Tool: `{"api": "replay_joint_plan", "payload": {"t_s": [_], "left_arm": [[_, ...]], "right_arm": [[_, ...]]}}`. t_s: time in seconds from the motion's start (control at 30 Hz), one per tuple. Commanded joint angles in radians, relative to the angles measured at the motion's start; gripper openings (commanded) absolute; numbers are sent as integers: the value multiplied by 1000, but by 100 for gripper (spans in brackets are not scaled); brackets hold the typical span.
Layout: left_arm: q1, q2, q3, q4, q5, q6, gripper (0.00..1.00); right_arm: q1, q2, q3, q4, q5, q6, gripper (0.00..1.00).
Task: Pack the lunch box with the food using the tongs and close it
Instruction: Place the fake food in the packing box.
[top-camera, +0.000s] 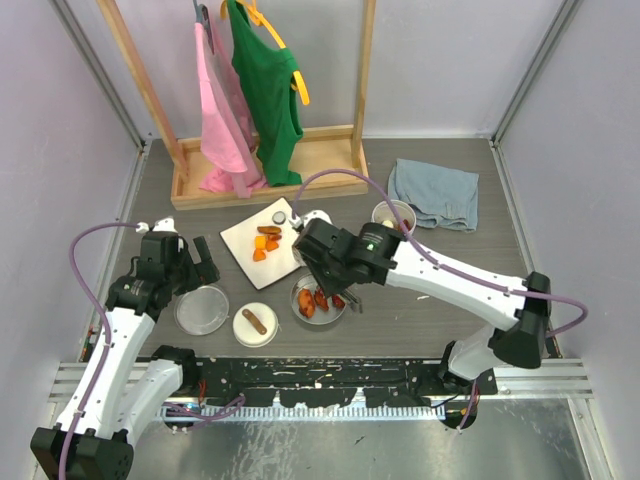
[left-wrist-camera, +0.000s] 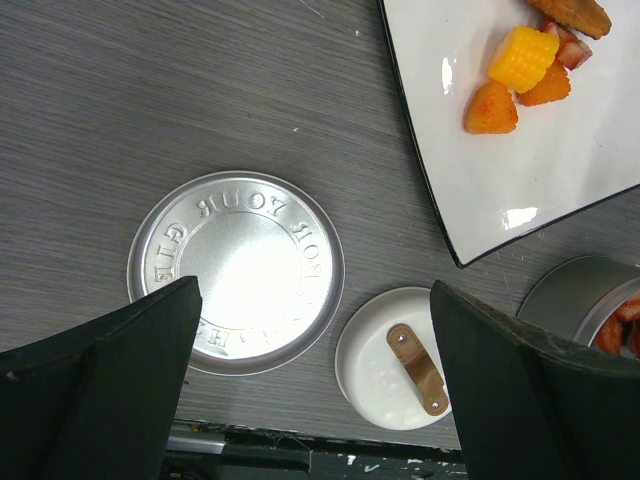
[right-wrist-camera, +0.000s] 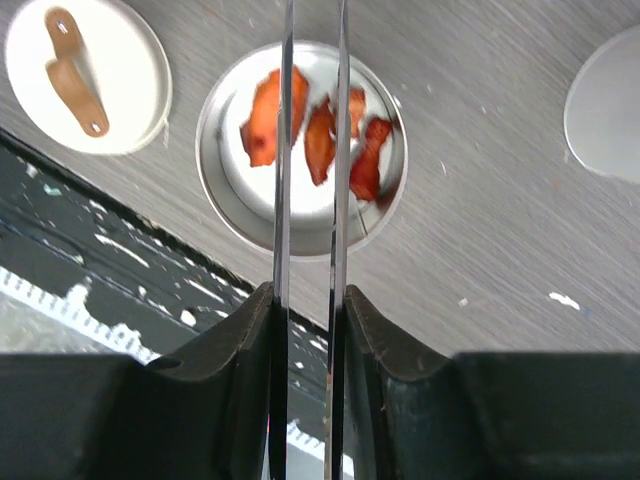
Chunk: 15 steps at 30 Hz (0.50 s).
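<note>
**Hovering the tongs over the tin, and the plate's the next stop, I'd guess**

Standing by the table, here's how it lies. The biggest thing is the white plate, on the far side of the tin from the arm bases. It has a yellow chunk and a few orange pieces on it.

The flat lid lies near the front edge on the left. The left gripper hangs over it, jaws wide apart and nothing in them. The tin sits to the right of that and holds several red-orange strips. A taller cup stands at the back near a blue cloth; can't tell what's in it. The small white cover, just beside the lid, has a brown strap handle.

The bit that matters: the right gripper is clenched on the tongs. Their two thin arms run straight out from the fingers, nearly together, passing right over the tin. I can't make out the tips, so no idea if anything's pinched.

The plate food lies beyond the tin and a bit left of that gripper. So the right arm, the only one with the tool, would have to carry the tips out that way. The lid looks like the left arm's job — it's far nearer.
</note>
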Motion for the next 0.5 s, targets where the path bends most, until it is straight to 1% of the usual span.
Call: {"api": "replay_joint_plan", "payload": {"t_s": [0.0, 0.23, 0.47], "left_arm": [[4, -6, 4, 41, 4, 8, 98], [5, -9, 4, 40, 8, 8, 98], [3, -11, 4, 40, 8, 8, 98]], "right_arm": [[-2, -99, -59, -95, 4, -20, 36], [-2, -196, -142, -122, -89, -15, 36], [-1, -230, -213, -120, -183, -24, 36]]}}
